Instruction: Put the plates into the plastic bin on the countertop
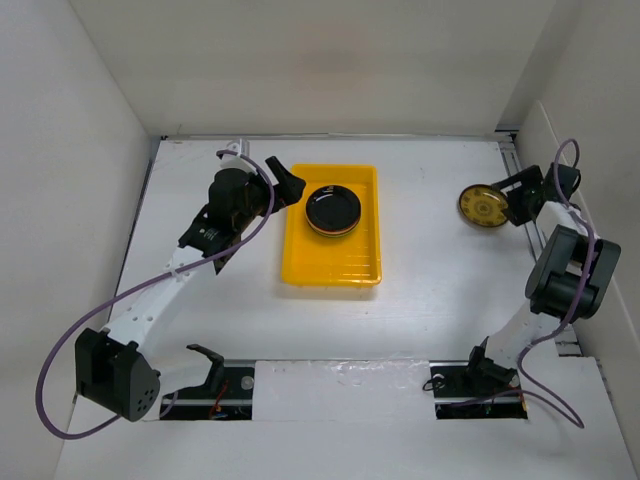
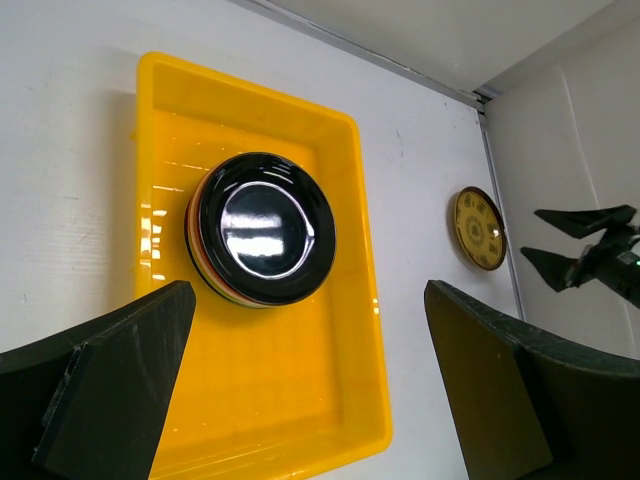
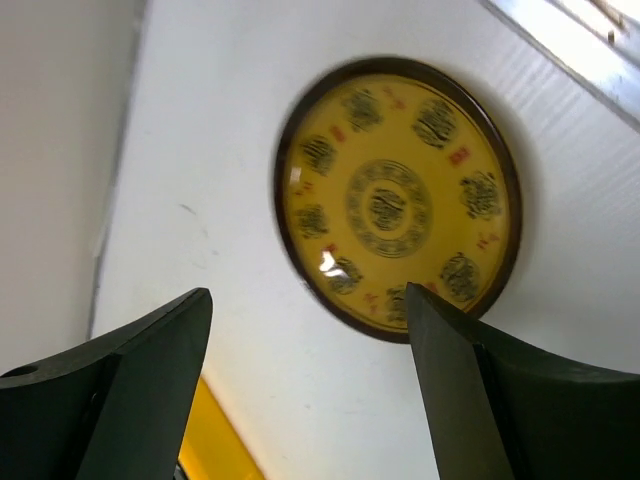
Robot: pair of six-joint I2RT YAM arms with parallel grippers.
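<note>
Pretty much done here: a stack of plates (image 1: pixel 333 208), black one on top, sits in the bin (image 1: pixel 331 262). Only the gold plate (image 1: pixel 484 206) is out on the countertop (image 1: pixel 430 280), far right. The right gripper (image 1: pixel 517 197) hangs just beside it, fingers spread wide, gripping nothing. The left gripper (image 1: pixel 288 182), by the bin's far-left corner, is wide open and empty too.
</note>
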